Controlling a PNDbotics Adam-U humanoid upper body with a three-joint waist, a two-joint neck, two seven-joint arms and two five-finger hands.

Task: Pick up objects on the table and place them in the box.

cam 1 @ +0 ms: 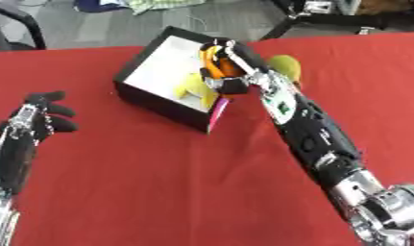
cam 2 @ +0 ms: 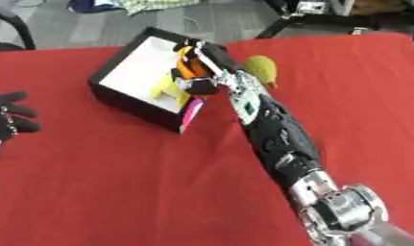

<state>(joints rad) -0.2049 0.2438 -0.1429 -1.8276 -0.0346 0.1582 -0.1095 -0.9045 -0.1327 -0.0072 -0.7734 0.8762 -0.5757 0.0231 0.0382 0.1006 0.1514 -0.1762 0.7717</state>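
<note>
In the left eye view, a black box with a white inside sits askew on the red tablecloth, its open top facing up. The right hand reaches in from the lower right along a long black arm and hangs over the box's near right corner, its fingers curled round an orange object. A yellow object lies inside the box, just below that hand. A yellow-green rounded object rests on the cloth just right of the box, partly hidden by the arm. A pink strip shows at the box's near corner. In the right eye view, the left hand hangs over the cloth at the left edge, well apart from the box, fingers relaxed and spread, holding nothing.
</note>
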